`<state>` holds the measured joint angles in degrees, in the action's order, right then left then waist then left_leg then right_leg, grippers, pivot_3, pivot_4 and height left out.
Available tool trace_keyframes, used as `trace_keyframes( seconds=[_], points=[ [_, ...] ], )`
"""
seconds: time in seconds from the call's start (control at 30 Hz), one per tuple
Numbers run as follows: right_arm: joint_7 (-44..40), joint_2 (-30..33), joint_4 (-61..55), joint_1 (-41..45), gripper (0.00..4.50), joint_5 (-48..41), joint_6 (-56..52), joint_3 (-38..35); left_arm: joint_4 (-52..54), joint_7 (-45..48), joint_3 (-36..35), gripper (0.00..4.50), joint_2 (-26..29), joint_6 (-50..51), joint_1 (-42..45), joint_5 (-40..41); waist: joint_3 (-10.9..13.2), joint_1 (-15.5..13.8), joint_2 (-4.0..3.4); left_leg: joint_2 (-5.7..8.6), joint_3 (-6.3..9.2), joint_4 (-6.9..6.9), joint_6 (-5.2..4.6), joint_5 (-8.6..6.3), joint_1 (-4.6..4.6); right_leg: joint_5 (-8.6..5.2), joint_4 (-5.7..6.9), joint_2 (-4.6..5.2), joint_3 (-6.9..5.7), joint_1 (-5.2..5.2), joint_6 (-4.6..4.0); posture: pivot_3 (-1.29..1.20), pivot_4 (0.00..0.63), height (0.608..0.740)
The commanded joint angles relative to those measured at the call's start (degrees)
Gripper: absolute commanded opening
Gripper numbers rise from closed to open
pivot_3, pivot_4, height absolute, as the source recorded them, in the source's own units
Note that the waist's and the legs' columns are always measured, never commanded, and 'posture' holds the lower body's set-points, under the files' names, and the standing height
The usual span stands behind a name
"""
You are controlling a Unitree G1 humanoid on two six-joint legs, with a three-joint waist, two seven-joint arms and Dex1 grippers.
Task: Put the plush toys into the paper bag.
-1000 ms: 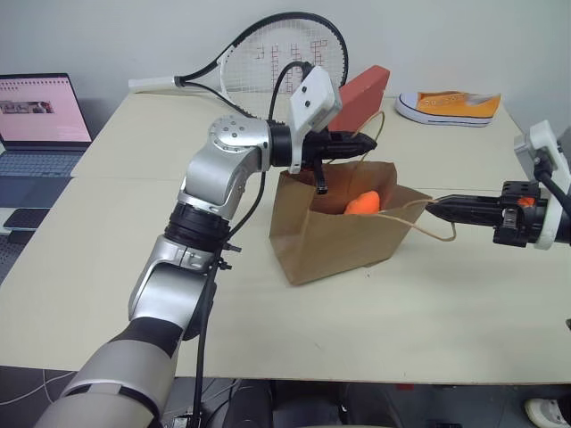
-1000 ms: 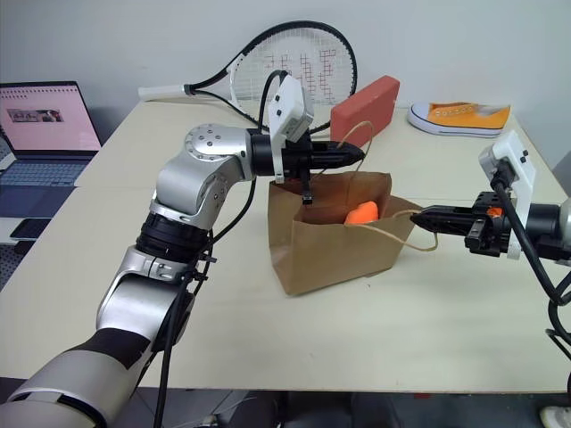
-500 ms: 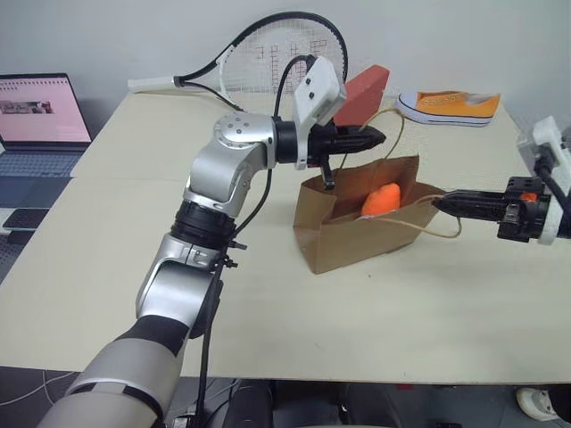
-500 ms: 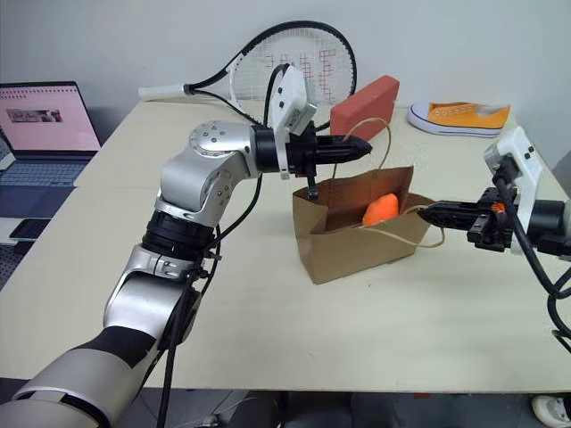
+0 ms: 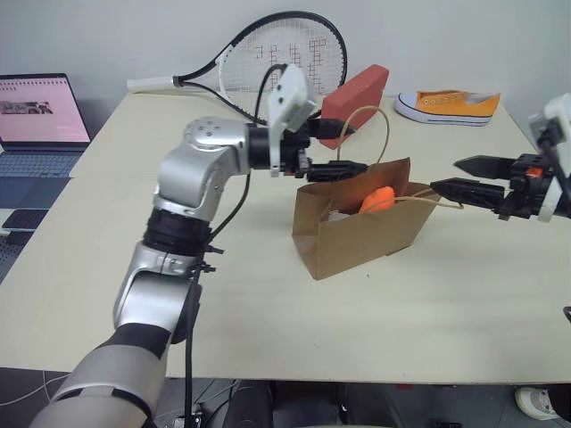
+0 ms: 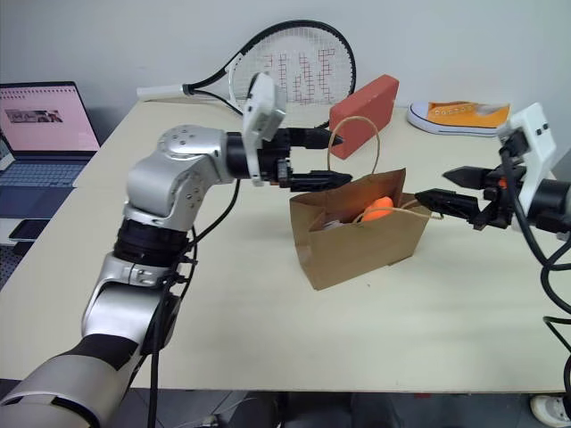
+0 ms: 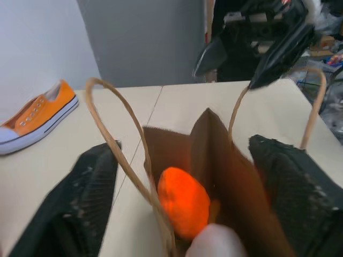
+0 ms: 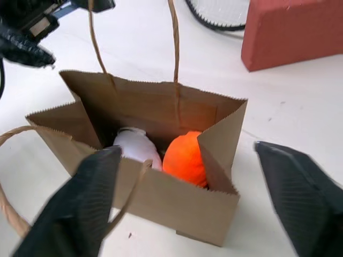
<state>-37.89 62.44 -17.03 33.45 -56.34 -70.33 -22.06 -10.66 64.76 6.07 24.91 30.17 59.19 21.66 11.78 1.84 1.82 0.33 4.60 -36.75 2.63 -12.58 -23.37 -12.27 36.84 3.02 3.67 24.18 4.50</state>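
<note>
Bag (image 5: 361, 234): stood upright, so both toys (image 8: 185, 158) stayed inside.
Your left gripper (image 5: 343, 147), right gripper (image 5: 464, 178): fingers spread, holding nothing.

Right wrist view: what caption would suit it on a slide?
Both plush toys, white and orange, sit inside the open paper bag.

The left arm (image 5: 183, 214) is built of rounded silver-grey metallic shells joined by black ribbed rings, with a ring of small screws on the round cap at its top joint. A black cable (image 5: 192, 339) runs loosely along it. A white boxy camera housing (image 5: 287, 102) sits at the wrist, and the fingers (image 5: 343, 168) are black, tapered and textured. The right arm ends in a white block (image 6: 533, 147) with black fingers (image 6: 442, 201), orange accents and black cables
</note>
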Motion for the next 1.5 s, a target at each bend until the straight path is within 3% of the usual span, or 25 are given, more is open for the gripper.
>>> trace_keyframes(
  seconds=[0.03, 0.3, 0.47, 0.6, 0.8, 1.13, 1.5],
  points=[
    [-2.0, 2.5, 1.0, 1.0, 4.50, 3.0, 5.3, -3.1, 3.8, -1.1, -2.7, 4.48, 2.5, 0.6, -0.7, 0.8, 0.0, 0.0, 0.00, 0.00, 0.00, -0.03, 0.00, 0.00, 0.00, 0.00, 0.01, 0.00, 0.00, 0.00, 0.00, 0.00, 0.150, 0.740],
    [-13.8, 5.9, -1.6, -7.0, 4.50, 12.3, 23.2, -6.4, 10.9, -1.3, -8.1, 4.48, 11.1, 2.0, -11.2, 3.4, 0.0, 0.2, -0.01, -0.03, -0.03, 0.04, 0.00, 0.00, 0.04, -0.01, 0.00, 0.00, 0.00, 0.00, 0.00, 0.00, 0.150, 0.740],
    [-22.2, 7.0, -6.2, -15.2, 4.50, 8.7, 22.1, -12.9, 21.3, -2.9, -12.2, 4.48, 12.4, 5.4, -22.8, 9.8, 0.0, 0.0, -0.01, -0.03, -0.02, 0.03, 0.00, 0.00, 0.05, -0.01, 0.02, 0.01, 0.01, -0.01, -0.01, 0.00, 0.150, 0.740],
    [-21.9, 5.3, -12.1, -18.8, 4.50, 4.5, 19.5, -14.2, 27.7, -5.7, -13.4, 4.48, 11.2, 8.6, -28.8, 14.3, 0.0, -0.2, 0.00, -0.02, 0.00, -0.17, 0.00, 0.00, 0.05, -0.01, 0.02, 0.01, 0.00, -0.13, -0.02, 0.00, 0.150, 0.740],
    [-16.6, 0.9, -20.6, -23.0, 4.50, 2.0, 19.5, -11.0, 30.9, -11.1, -9.4, 4.48, 7.5, 5.6, -32.9, 12.0, 0.0, -0.2, 0.02, -0.03, -0.09, -0.22, 0.00, 0.00, 0.36, -0.15, 0.02, 0.02, 0.05, -0.41, -0.27, 0.00, 0.150, 0.740],
    [-14.4, 1.3, -23.1, -23.7, 4.50, 0.6, 19.5, -9.3, 27.3, -17.4, -5.2, 4.48, 0.8, -0.8, -32.4, 7.0, 0.0, -0.3, 0.02, -0.03, -0.10, -0.18, 0.00, 0.00, 0.44, -0.18, -0.01, 0.01, 0.07, -0.50, -0.32, 0.00, 0.150, 0.740],
    [-13.8, 2.9, -23.9, -22.3, 4.50, -0.4, 19.8, -8.0, 22.1, -18.6, -2.4, 4.48, -2.6, -4.4, -30.9, 3.9, 0.0, -0.3, 0.02, -0.01, -0.10, -0.19, 0.00, 0.00, 0.43, -0.18, -0.03, 0.01, 0.07, -0.50, -0.31, 0.00, 0.150, 0.740]
  ],
)
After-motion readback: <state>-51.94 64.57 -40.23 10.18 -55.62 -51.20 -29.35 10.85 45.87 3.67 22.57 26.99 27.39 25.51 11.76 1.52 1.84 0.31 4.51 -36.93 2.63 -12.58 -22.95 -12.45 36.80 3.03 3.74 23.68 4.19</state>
